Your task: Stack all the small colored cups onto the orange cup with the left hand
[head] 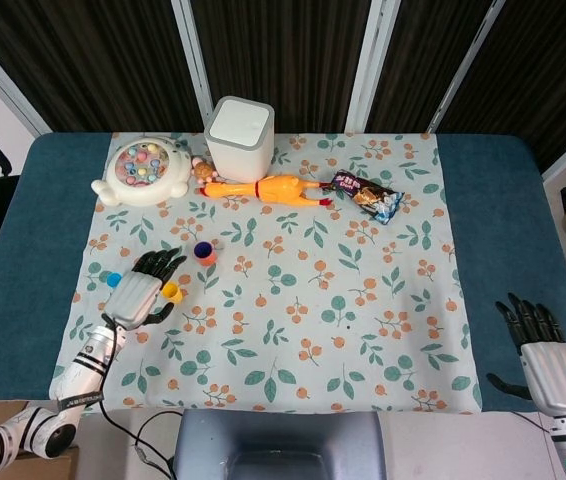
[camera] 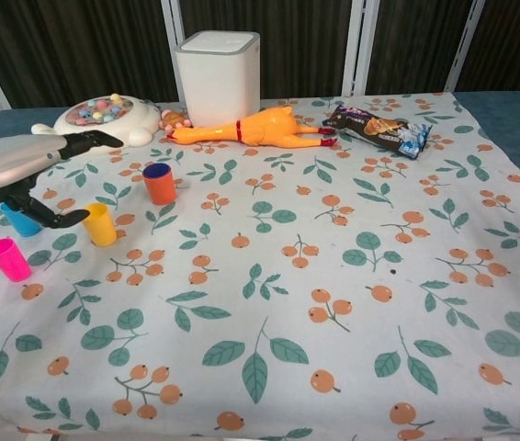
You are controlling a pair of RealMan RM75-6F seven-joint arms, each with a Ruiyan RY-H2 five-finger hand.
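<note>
The orange cup [head: 204, 254] [camera: 160, 187] stands upright on the floral cloth with a dark blue cup [camera: 157, 171] nested in it. Near it stand a yellow cup [head: 171, 291] [camera: 99, 223], a light blue cup [head: 113, 280] [camera: 23, 220] and a pink cup [camera: 9, 259]; the pink one is hidden in the head view. My left hand [head: 141, 290] [camera: 23, 165] hovers just left of the yellow cup, fingers spread, holding nothing. My right hand [head: 546, 362] rests open over the blue table at the near right, far from the cups.
A white box [head: 240, 137] [camera: 218, 78], a fishing-game toy [head: 143, 172] [camera: 104, 118], a rubber chicken [head: 268, 188] [camera: 253, 129] and a snack packet [head: 366, 195] [camera: 375, 129] line the far side of the cloth.
</note>
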